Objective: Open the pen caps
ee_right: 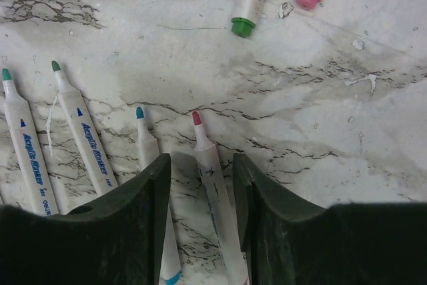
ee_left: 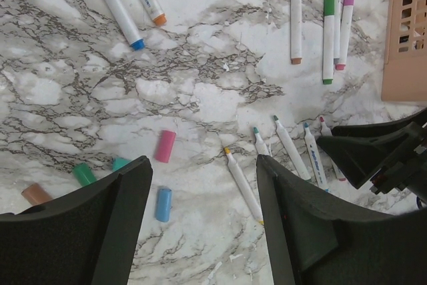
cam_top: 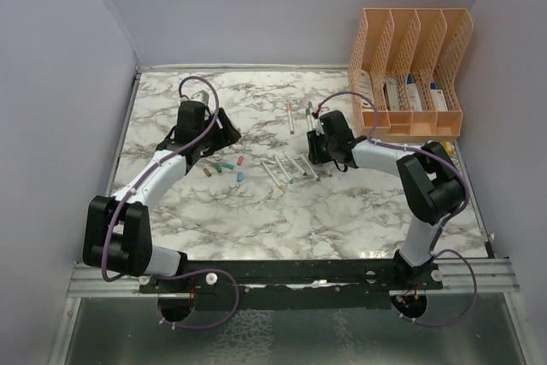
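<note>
Marble-patterned desk carries everything, with the peach organiser at its far right corner. Over it the left claw hangs wide open and empty, above the loose caps; pink, blue, teal, green and orange ones lie scattered near its fingers. The right claw sits low over the row of uncapped pens. Its jaws are parted and straddle the red-tipped pen, which lies on the desk with a gap on one side, so I judge it let go, not gripped.

The step in hand looks like setting down an opened pen. Done well, the right claw lifts straight up, so its fingers neither drag that pen nor nudge the teal-tipped pen just beside it. The four pens with caps on near the organiser, and the two far pens, will want one claw on the barrel, the other on the cap, pulling along the pen's line.

Only the right wrist view shows the pen between the fingers; from above the claw hides it. The left wrist view best tells cap colours apart.
</note>
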`<state>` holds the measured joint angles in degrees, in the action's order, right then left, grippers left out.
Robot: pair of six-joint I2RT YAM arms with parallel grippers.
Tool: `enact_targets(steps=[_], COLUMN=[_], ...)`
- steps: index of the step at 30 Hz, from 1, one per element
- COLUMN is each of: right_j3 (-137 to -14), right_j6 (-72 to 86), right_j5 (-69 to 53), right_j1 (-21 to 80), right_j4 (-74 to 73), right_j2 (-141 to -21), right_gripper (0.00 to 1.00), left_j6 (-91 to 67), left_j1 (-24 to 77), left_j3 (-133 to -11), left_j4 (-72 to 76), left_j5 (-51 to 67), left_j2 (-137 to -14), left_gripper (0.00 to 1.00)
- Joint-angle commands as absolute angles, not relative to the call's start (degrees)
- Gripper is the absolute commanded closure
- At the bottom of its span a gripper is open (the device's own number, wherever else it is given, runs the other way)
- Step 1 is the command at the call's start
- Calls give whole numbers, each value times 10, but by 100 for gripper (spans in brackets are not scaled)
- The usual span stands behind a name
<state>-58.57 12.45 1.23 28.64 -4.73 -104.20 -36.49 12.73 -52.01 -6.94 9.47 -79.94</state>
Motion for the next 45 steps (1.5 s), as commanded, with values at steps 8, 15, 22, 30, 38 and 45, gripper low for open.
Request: enact_targets(steps=[8,15,22,30,38,45], right_j3=[-628,-732,-900,-1010,-1062,-1097], right_j6=[115,73,45,5,-4,-3], right_j5=[7,-54,-65,-73,-75,-82], right_j1=[284,305,358,409,438,449], right_j4=[-50,-48,-68,-8,37,45], right_j2=[-1013,-1050,-1177,-1303,-1375,-1409], right_gripper=[42,36,35,40,42,48], left_j6=[-380,-404,-404,-387,-373,-371], left_j1=[110,67,34,23,19,17], left_j3=[-501,-477,-450,-432,-431,-428], left_j4=[-59,-40,-49,-80,-112,-121], left_j5=[79,126,135,134,123,128], left_j2=[-743,-711,-658,-616,-598,-597], left_gripper=[25,8,8,8,8,8])
